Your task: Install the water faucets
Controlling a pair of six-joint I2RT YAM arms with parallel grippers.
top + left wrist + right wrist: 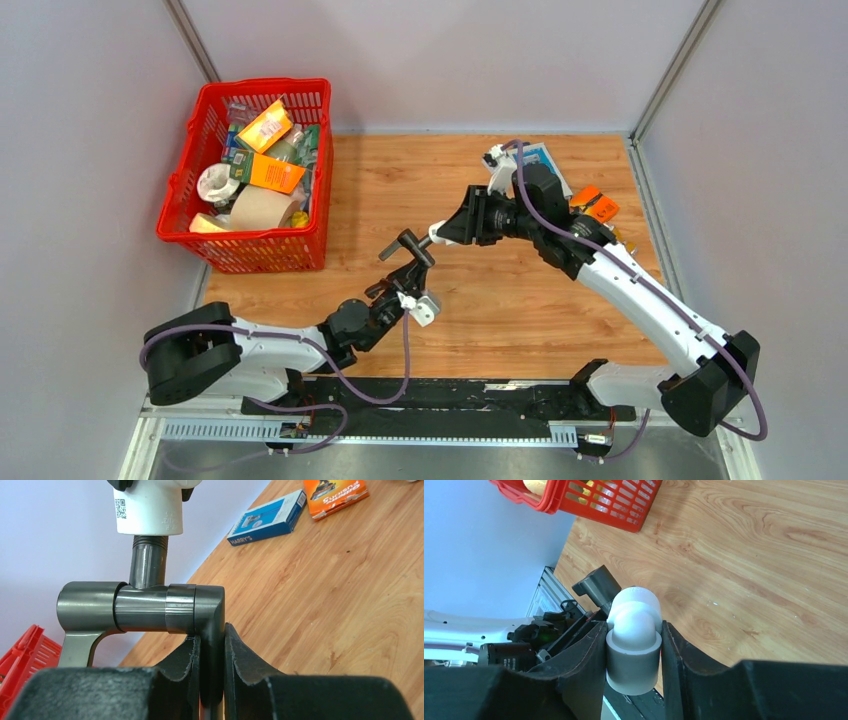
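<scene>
Faucet (145, 607): dark metal, held above the middle of the surface (520, 310). Its long axis runs from the left tool toward the far side. The cross body sits at the far end, with a threaded stub pointing right.
Elbow (634, 630): white, seated on the stub's end; some threads show outside its socket.
Left tool (212, 645): narrow, clamped on the faucet just below its corner block.
Right tool (634, 647): narrow, gripping the elbow by its sides.
Left arm: low, reaching from near left toward centre.
Right arm: raised from near right, elbow bent, wrist turned left.
Basket (250, 170): red, far left, filled with items.
</scene>
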